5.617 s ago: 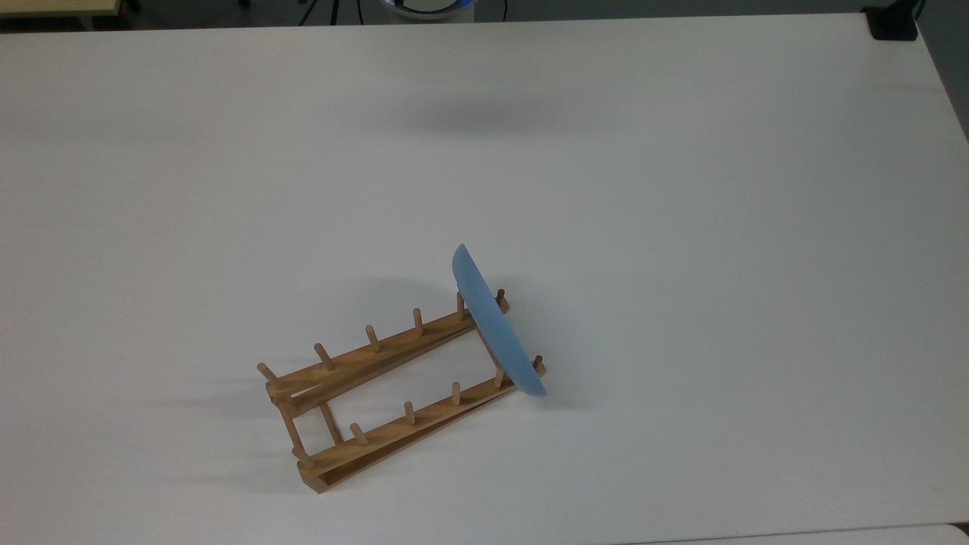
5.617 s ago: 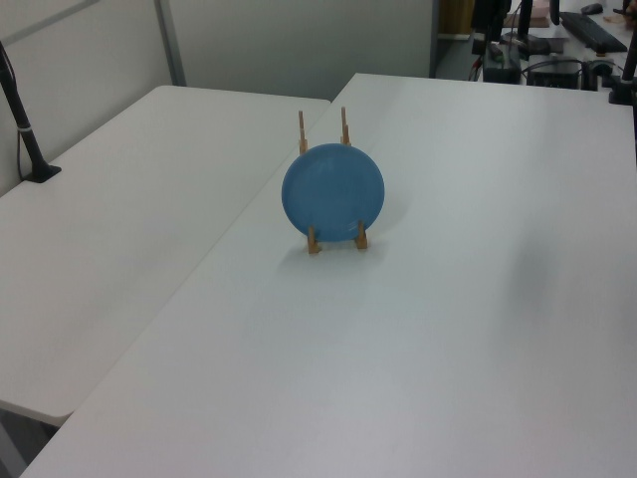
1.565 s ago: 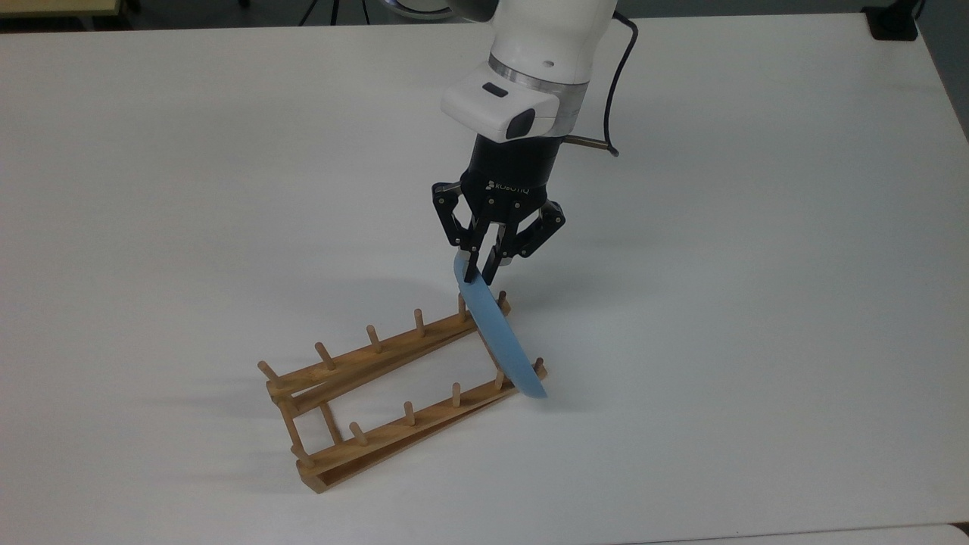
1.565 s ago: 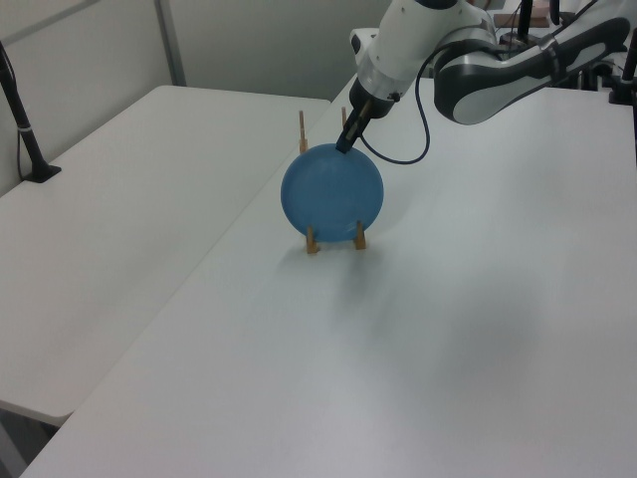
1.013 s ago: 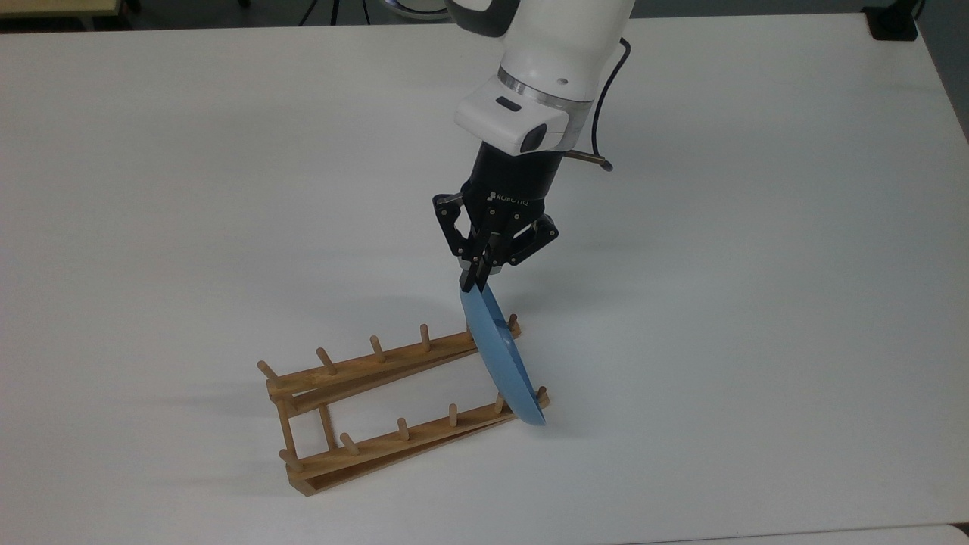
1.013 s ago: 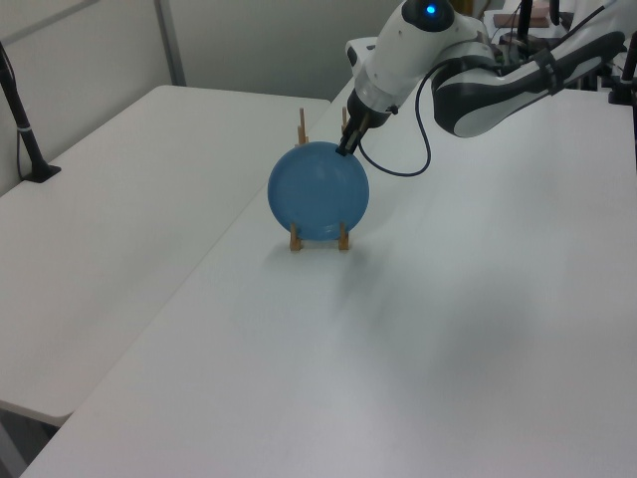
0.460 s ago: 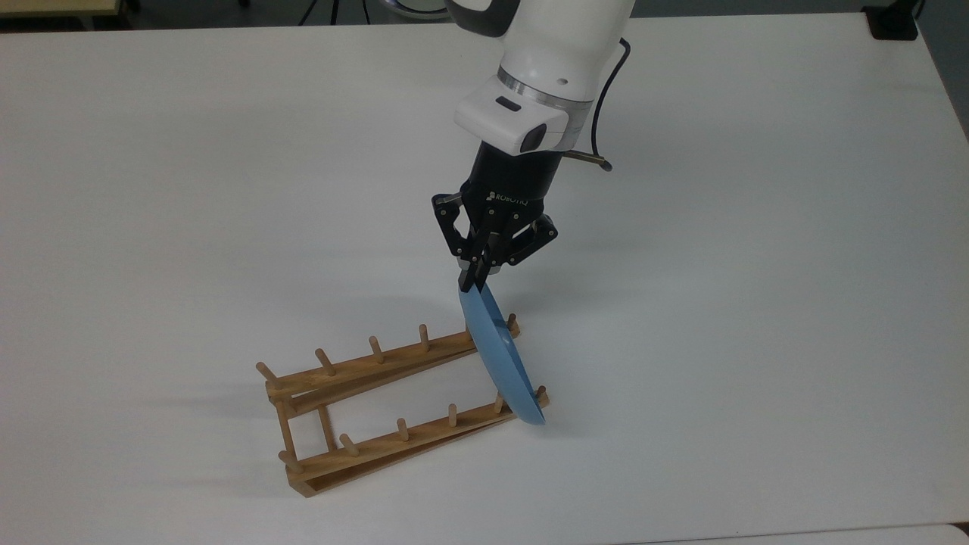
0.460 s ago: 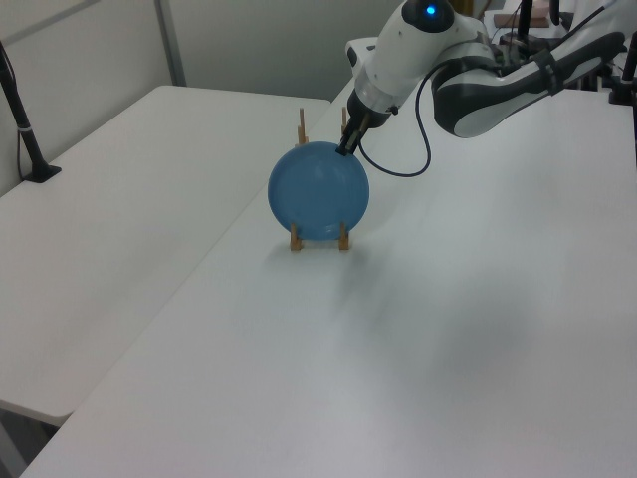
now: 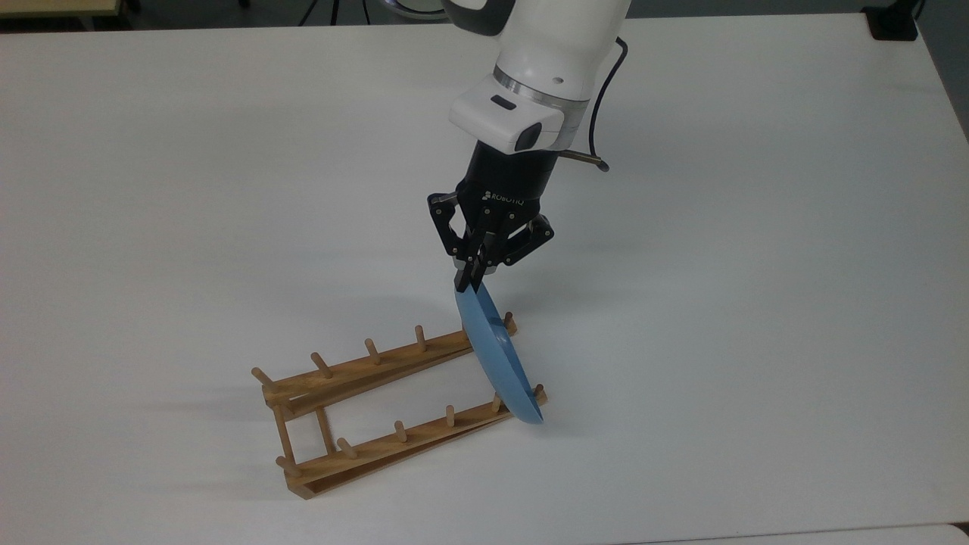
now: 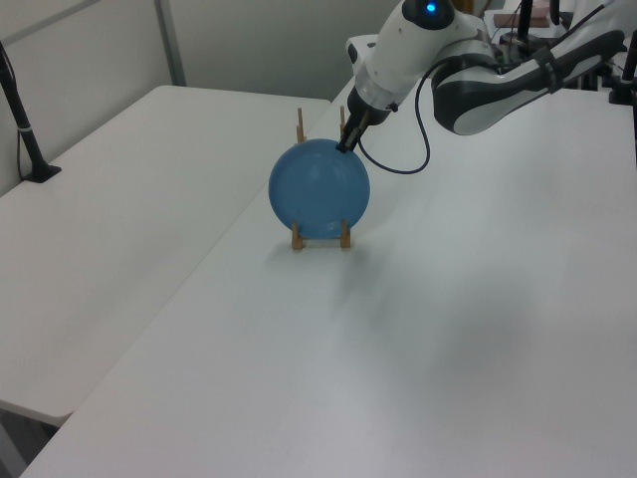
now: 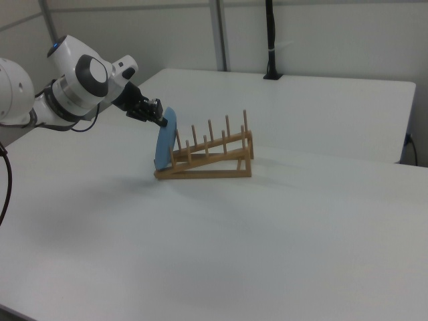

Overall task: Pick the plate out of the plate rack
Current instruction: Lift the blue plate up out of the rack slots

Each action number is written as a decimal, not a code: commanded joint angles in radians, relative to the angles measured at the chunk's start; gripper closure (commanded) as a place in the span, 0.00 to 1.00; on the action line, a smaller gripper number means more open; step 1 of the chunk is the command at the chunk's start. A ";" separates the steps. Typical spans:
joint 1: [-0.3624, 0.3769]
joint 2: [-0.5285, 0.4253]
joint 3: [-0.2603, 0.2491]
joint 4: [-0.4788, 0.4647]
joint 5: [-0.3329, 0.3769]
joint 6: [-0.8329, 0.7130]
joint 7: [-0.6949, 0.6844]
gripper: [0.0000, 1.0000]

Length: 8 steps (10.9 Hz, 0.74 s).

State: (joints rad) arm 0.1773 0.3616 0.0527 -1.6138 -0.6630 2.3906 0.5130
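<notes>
- While the plate (image 9: 496, 352) stands on edge in the plate rack (image 9: 378, 409), its end slot, the gripper (image 9: 471, 281) is clamped on its top rim.
- Both rest on the white surface (image 9: 757, 303).

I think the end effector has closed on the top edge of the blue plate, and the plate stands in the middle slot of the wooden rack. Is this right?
Not quite. The end effector has closed on the plate's top edge, but the plate stands in the end slot of the rack, at the top view's right, not the middle. The top view shows this.
</notes>
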 commanded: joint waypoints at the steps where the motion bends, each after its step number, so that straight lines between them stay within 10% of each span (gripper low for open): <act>1: 0.001 -0.035 -0.002 -0.012 -0.004 0.005 0.027 1.00; 8: 0.001 -0.111 0.003 -0.018 0.060 -0.020 0.022 1.00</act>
State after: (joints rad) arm 0.1746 0.3239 0.0533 -1.6091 -0.6497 2.3906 0.5259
